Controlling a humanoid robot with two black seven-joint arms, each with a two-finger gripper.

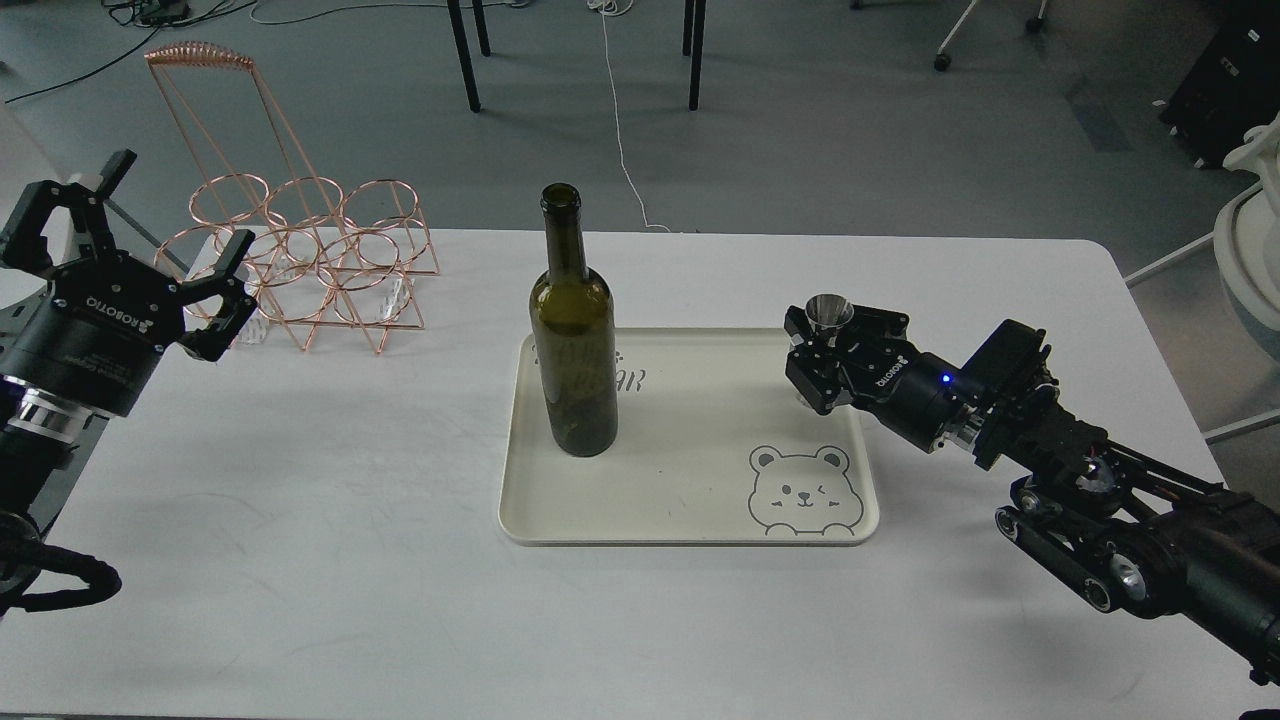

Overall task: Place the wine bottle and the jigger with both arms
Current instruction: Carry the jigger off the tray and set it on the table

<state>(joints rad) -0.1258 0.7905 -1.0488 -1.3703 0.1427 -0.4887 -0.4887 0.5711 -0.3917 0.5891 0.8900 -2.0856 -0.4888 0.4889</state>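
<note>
Jaws spread wide on the left gripper point(165, 240), up off the worktop point(300, 500) well to the left of the tray point(690, 535), fingers splayed and pinching nothing. Just right of that gripper, and still left of the tray, a copper wire rack point(310, 265) sits on the worktop, its rings side by side and a tall looped handle rising at the back.

Now the tray itself, cream-coloured, in the middle of the white worktop, with a bear face point(800, 492) drawn in its near right corner. On the left half of the tray stands the wine bottle point(573, 340), upright, dark olive glass, long neck, mouth uncorked, free of both grippers.

Over to the tray's far right corner: the right gripper point(835, 350) reaches in from the right, hovering at the tray's right rim. Its jaws are pressed in around the jigger point(830, 312), whose shiny steel cup pokes up above the black fingers, mouth facing upward. Only the upper cone shows; the lower part is hidden inside the grip, so whether its base touches the tray or the worktop cannot be told. A blue light glows on the wrist behind that gripper.
</note>
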